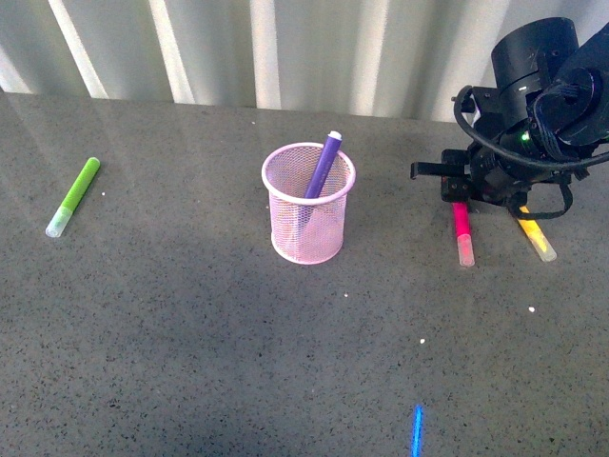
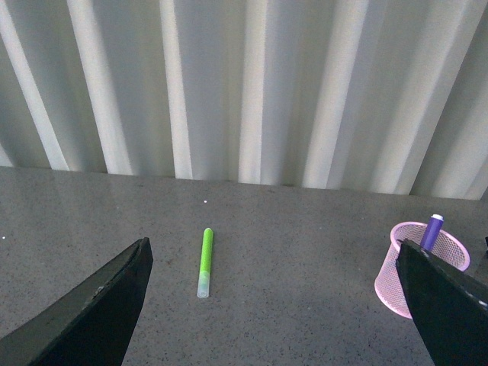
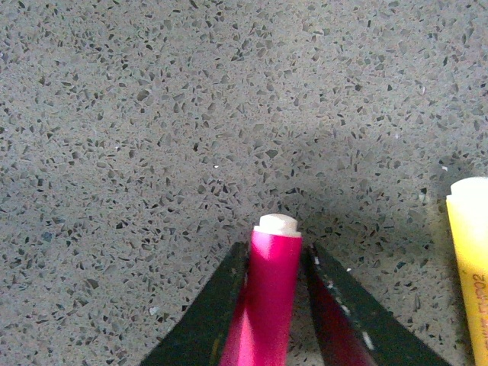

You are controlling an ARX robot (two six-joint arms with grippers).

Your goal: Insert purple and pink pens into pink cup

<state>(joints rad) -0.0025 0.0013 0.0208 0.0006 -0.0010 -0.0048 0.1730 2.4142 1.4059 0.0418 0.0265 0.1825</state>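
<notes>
The pink cup [image 1: 308, 205] stands mid-table with the purple pen [image 1: 324, 164] leaning inside it, its end above the rim; both also show in the left wrist view, cup [image 2: 450, 250] and purple pen [image 2: 432, 231]. The pink pen [image 1: 463, 231] lies on the table at the right, clear cap toward me. My right gripper [image 1: 460, 195] is down at its far end, closing on it. In the right wrist view the magenta barrel [image 3: 268, 293] sits between both fingers [image 3: 217, 305]. My left gripper [image 2: 274, 305] is open and empty, out of the front view.
A yellow marker [image 1: 538, 237] lies just right of the pink pen, close to the right gripper, and shows in the right wrist view too [image 3: 474, 259]. A lime-green marker [image 1: 73, 196] lies at far left. A corrugated white wall [image 1: 276, 48] backs the grey table [image 1: 190, 333].
</notes>
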